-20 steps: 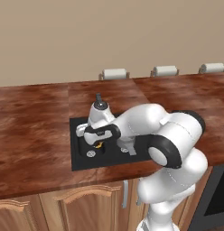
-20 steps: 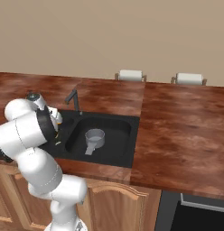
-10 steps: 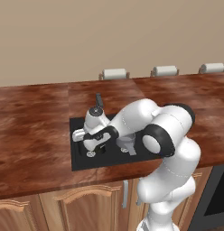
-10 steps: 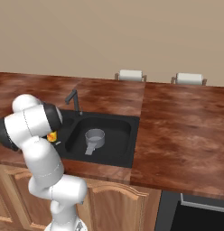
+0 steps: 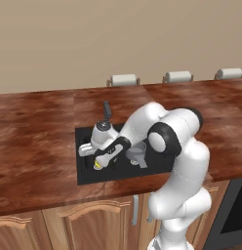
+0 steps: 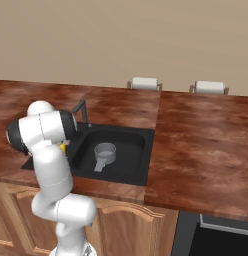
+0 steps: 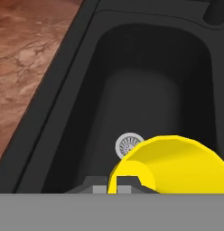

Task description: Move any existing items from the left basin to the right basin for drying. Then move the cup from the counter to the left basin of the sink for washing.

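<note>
Small bright yellow cup [image 7: 172, 164], open mouth, over left basin [image 7: 145, 90]

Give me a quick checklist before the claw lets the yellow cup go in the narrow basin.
1. Claw shut on the cup: ok.
2. Cup over the left basin, above the drain: ok.
3. Left basin free of other items: ok.
4. Saucepan already in the right basin: ok.
5. Cup touching the basin floor: cannot tell.
</note>
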Robot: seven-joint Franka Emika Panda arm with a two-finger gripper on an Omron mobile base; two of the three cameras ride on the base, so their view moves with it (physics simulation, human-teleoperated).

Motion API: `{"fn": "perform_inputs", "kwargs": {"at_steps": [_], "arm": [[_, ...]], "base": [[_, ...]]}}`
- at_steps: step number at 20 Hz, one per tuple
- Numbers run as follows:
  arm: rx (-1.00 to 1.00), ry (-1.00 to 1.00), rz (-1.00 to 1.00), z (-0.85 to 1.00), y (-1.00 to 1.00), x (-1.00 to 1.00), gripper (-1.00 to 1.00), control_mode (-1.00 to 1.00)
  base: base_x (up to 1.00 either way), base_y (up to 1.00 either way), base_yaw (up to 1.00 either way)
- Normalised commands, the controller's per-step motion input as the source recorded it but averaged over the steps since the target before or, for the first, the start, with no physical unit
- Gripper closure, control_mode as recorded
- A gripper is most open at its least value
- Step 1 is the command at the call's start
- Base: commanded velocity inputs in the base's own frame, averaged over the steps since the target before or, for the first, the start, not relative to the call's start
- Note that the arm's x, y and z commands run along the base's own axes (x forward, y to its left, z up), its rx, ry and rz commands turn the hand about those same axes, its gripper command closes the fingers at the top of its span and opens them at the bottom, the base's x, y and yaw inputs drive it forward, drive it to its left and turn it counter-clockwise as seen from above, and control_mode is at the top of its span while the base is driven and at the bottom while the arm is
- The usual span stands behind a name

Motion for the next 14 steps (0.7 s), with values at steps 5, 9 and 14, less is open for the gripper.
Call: {"fn": "perform_inputs", "kwargs": {"at_steps": [5, 9, 14], "arm": [[0.00, 0.00, 0.00, -0.18, 0.05, 0.16, 1.00, -1.00], [0.00, 0.00, 0.00, -0.16, 0.05, 0.11, 1.00, -1.00], [0.00, 0.00, 0.00, -0.16, 0.00, 0.01, 1.00, -1.00]], "base": [[0.00, 0.00, 0.00], [0.00, 0.00, 0.00], [0.00, 0.00, 0.00]]}}
